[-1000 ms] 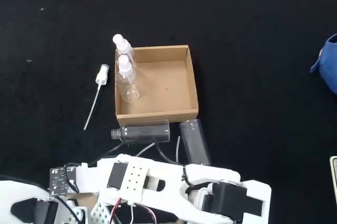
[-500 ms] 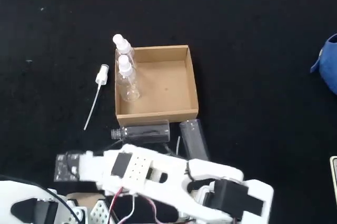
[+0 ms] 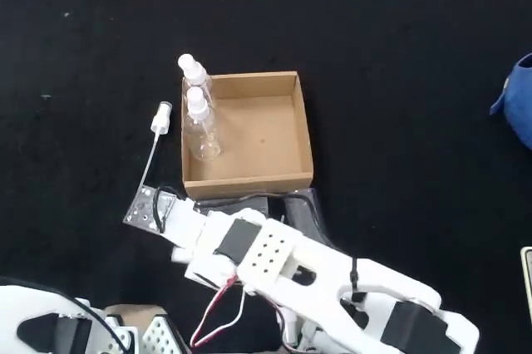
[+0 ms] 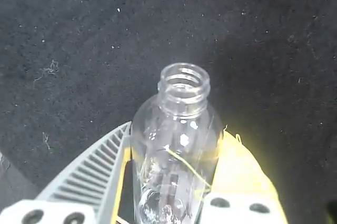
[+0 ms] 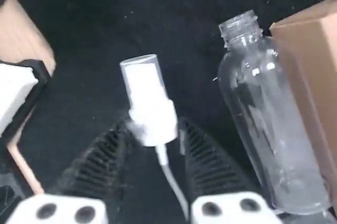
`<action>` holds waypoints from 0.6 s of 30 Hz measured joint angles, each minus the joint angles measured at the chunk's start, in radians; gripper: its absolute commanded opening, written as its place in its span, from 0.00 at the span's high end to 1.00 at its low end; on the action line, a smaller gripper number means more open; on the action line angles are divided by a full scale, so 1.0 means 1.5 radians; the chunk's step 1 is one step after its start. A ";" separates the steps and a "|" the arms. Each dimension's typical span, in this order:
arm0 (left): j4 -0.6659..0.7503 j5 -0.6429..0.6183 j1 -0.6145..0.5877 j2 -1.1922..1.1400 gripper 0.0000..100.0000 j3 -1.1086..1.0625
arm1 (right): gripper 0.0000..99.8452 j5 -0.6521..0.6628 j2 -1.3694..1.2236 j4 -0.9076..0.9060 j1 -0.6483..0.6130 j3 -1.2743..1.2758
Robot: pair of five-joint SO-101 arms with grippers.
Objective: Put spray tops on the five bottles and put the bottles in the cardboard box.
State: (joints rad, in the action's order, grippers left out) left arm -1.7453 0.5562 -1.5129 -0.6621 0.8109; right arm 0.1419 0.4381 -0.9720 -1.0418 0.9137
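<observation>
Right pincer (image 5: pixel 154 129), clamped on a spray top (image 5: pixel 149 105), has swung forward to the lying bottle (image 5: pixel 263 129) at the cardboard box's (image 3: pixel 248 181) six o'clock side.

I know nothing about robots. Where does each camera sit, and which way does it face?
High view: fixed above the table, looking down on the cardboard box and the right arm stretched across.
Left wrist view: on the left arm's wrist, looking along the left gripper at its open bottle.
Right wrist view: on the right wrist, looking past the right gripper and its spray top at a lying bottle.
Shared: high and right wrist views both show the cardboard box.
</observation>
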 measured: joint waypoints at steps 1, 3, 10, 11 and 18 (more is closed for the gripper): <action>0.000 0.000 0.000 0.000 0.97 0.000 | 0.75 0.000 -0.004 0.000 0.000 0.000; 0.000 0.000 0.000 0.000 0.97 0.000 | 0.72 0.000 -0.016 0.000 0.002 0.000; 0.000 0.000 0.000 0.000 0.97 0.000 | 0.75 0.011 -0.078 0.000 -0.003 -0.031; 0.000 0.000 0.000 0.000 0.97 0.000 | 0.75 0.027 -0.089 0.000 -0.009 -0.037; 0.000 0.000 0.000 0.000 0.97 0.000 | 0.75 0.085 -0.223 0.000 -0.019 -0.100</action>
State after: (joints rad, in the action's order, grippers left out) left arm -1.7453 0.5562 -1.5129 -0.6621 0.8109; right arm 0.2693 0.1036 -0.9720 -1.0710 0.7633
